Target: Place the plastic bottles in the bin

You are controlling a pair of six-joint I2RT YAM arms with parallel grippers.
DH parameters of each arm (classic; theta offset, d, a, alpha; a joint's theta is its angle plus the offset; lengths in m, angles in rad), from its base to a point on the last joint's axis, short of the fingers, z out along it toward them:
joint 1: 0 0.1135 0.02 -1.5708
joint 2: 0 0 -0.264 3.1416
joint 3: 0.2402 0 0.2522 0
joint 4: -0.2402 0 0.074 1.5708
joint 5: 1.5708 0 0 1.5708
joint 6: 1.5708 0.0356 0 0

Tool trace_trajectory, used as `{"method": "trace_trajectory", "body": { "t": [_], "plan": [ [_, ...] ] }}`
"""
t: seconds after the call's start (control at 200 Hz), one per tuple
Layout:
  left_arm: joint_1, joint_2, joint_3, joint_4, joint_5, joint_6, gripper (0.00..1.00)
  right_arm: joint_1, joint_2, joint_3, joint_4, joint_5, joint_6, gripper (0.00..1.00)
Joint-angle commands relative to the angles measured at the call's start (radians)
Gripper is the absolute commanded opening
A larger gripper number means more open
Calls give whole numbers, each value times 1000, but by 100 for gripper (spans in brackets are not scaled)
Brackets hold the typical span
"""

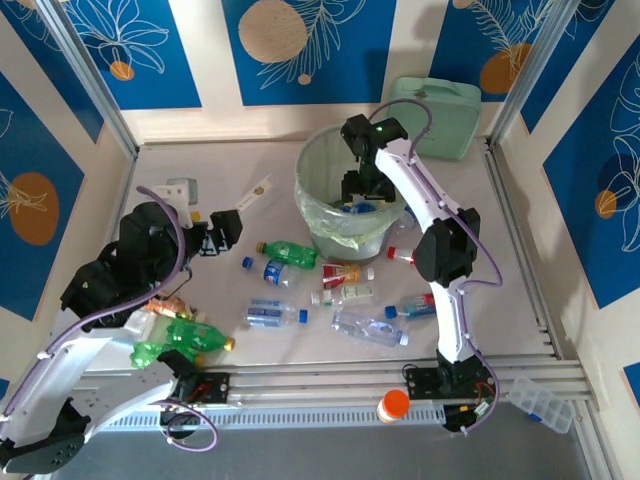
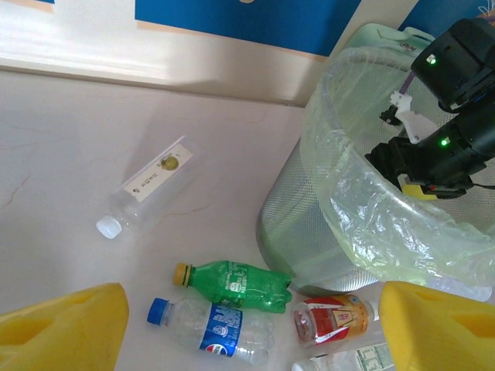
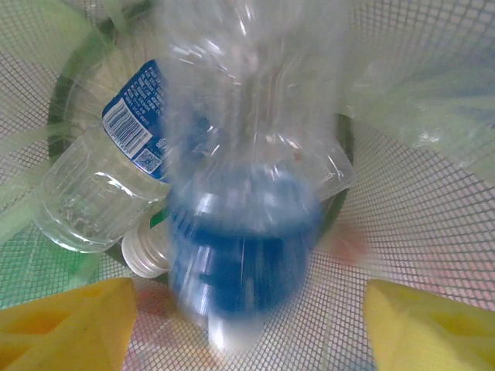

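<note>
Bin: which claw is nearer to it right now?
Right. The right claw is over the mouth of the bin; the left claw is off to its left above the table, well apart.

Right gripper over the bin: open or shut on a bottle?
Open. On the right gripper, the yellow fingers stand wide apart; the blurred blue-labelled bottle between them touches neither, inside the bin.

Clear glossy plastic bottles [image 2: 224, 328], fine mesh bin [image 2: 290, 220], crinkled translucent green plastic liner [image 2: 379, 228], smooth matt pale tabletop [image 2: 62, 154]
</note>
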Motion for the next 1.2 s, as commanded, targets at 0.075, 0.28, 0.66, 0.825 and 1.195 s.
{"method": "trace_trajectory", "body": {
  "t": [0.075, 0.28, 0.66, 0.825, 1.195],
  "plan": [
    [3, 15, -6, 2, -16, 3, 84, 1, -56, 75, -7, 12, 17, 78],
    [2, 40, -3, -28, -35, -53, 84, 64, -172, 153, 29, 26, 46, 77],
    [4, 58, -20, -188, -107, -391, 83, 206, -755, -370, 396, -29, -31, 72],
    [14, 70, -23, -357, -152, -633, 82, 232, -989, -602, 458, -109, -21, 71],
    [62, 139, -160, -383, 61, -830, 79, 241, -1264, -827, 357, -125, -7, 69]
  ]
}}
